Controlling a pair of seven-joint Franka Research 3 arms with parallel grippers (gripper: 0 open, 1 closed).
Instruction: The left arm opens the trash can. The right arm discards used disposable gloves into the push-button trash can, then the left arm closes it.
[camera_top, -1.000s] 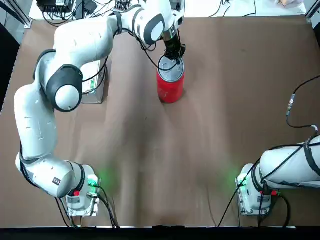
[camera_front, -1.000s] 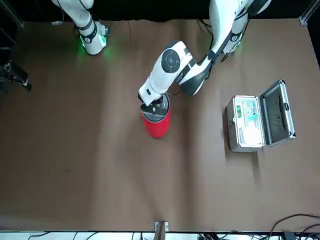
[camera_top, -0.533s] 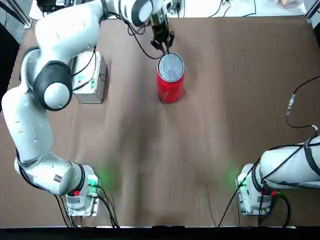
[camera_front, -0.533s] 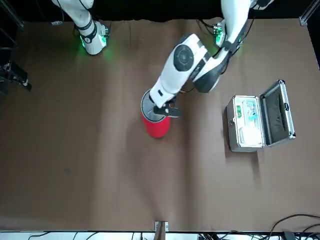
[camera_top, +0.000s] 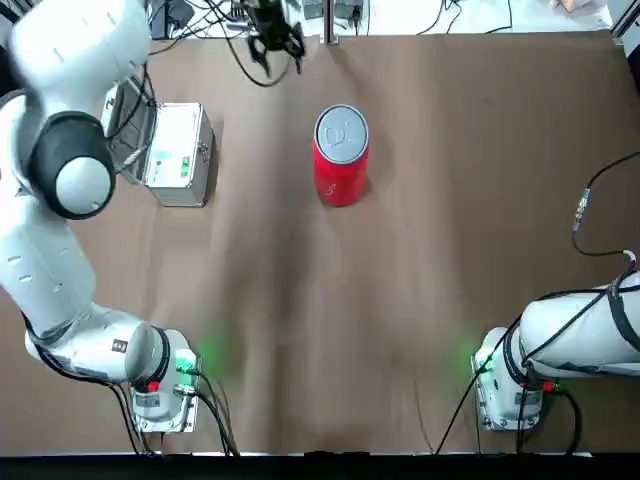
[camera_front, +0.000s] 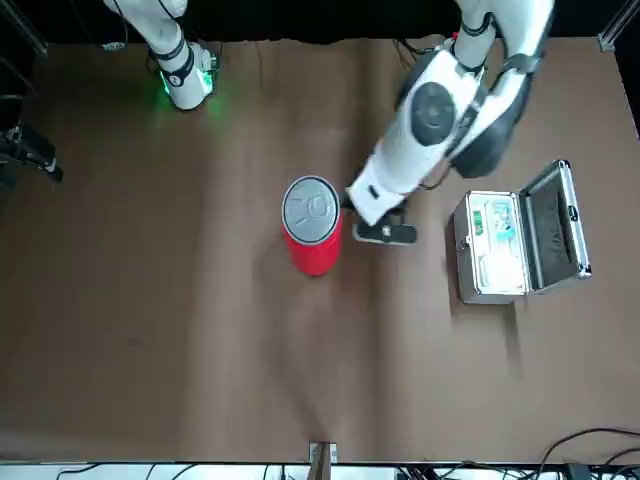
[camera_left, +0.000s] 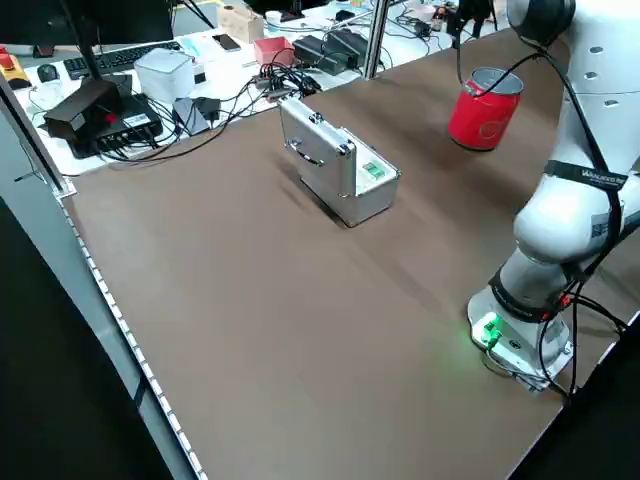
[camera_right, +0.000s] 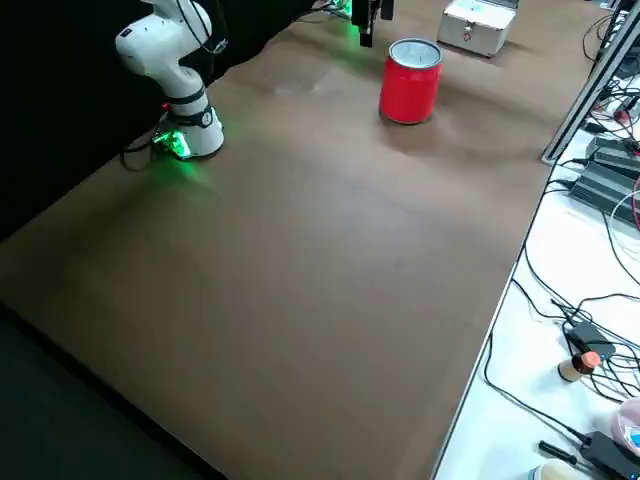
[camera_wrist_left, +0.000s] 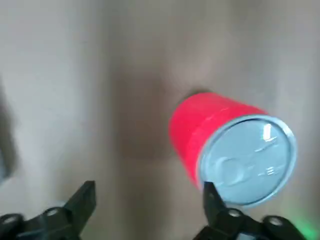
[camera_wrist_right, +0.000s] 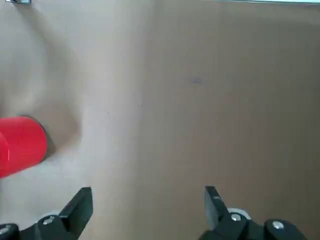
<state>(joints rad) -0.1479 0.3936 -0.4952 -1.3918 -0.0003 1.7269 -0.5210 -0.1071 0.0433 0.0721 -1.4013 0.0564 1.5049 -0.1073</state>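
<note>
The red trash can (camera_top: 341, 172) stands upright at the far middle of the table, its round grey lid (camera_top: 341, 132) lying flat and shut. My left gripper (camera_top: 275, 35) hangs by the far edge, apart from the can on its left. The left wrist view shows that gripper (camera_wrist_left: 147, 210) open and empty, with the trash can (camera_wrist_left: 230, 150) beyond its fingers. The right arm (camera_top: 575, 340) is folded back at its base; my right gripper (camera_wrist_right: 147, 205) is open and empty, far from the can (camera_wrist_right: 20, 145). The gloves are out of view.
A silver box (camera_front: 515, 235) with its hinged lid raised sits on the table's left side, between the left arm and the can; white and green items lie inside. Cables and desk gear lie beyond the far edge (camera_left: 300, 60).
My left gripper has lifted off the can's lid and swung away toward the far edge and the silver box. The lid stays flat. The right arm has not moved.
</note>
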